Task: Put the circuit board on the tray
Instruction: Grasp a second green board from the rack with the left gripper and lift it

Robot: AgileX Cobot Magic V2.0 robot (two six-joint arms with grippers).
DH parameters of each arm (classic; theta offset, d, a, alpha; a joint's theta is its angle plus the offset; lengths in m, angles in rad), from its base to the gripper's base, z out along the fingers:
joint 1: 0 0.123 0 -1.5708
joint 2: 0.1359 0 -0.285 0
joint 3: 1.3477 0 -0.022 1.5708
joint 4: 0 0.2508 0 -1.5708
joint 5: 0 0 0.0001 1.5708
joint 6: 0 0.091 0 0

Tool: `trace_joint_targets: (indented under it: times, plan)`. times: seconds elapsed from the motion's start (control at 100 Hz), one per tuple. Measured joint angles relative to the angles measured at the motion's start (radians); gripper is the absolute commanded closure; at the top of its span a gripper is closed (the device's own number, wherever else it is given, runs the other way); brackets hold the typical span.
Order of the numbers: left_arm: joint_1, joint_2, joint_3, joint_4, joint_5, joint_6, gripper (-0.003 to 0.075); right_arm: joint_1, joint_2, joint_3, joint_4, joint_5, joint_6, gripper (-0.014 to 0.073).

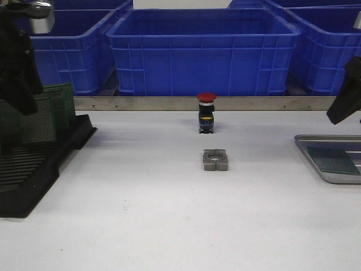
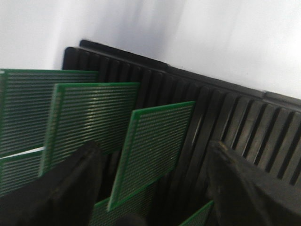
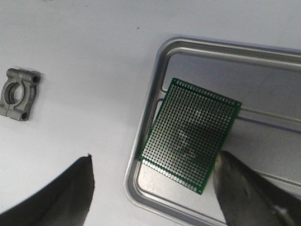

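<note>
Rack (image 1: 34, 164) nearest; left claw (image 2: 155, 188) spread above boards (image 2: 94, 117)

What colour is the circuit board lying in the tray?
Green, dotted with a grid of small holes; the circuit board in the tray shows best in the right wrist view.

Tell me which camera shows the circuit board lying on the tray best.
The right wrist view: the circuit board fills the frame's middle, holes visible, flat in the tray. The front view shows it small and foreshortened at the table's right edge. The left wrist view shows only boards in the rack.
</note>
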Motion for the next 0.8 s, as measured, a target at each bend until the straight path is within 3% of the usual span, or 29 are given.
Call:
trace_joint_targets:
  times: [0.1, 0.17, 0.5, 0.8]
  plan:
    - [0.000, 0.021, 0.000, 0.000, 0.003, 0.000, 0.0292, 0.000, 0.000, 0.000, 0.000, 0.000, -0.003, 0.0050]
    - [0.000, 0.024, 0.000, -0.002, 0.021, 0.000, 0.0340, 0.000, 0.000, 0.000, 0.002, 0.000, -0.003, 0.0050]
    - [0.000, 0.024, -0.002, -0.004, 0.151, 0.001, 0.0741, 0.000, -0.001, 0.000, 0.002, 0.001, 0.000, 0.0050]
    - [0.000, 0.015, -0.010, 0.000, 0.142, 0.024, 0.0741, 0.000, -0.021, 0.000, 0.008, 0.017, -0.003, 0.0050]
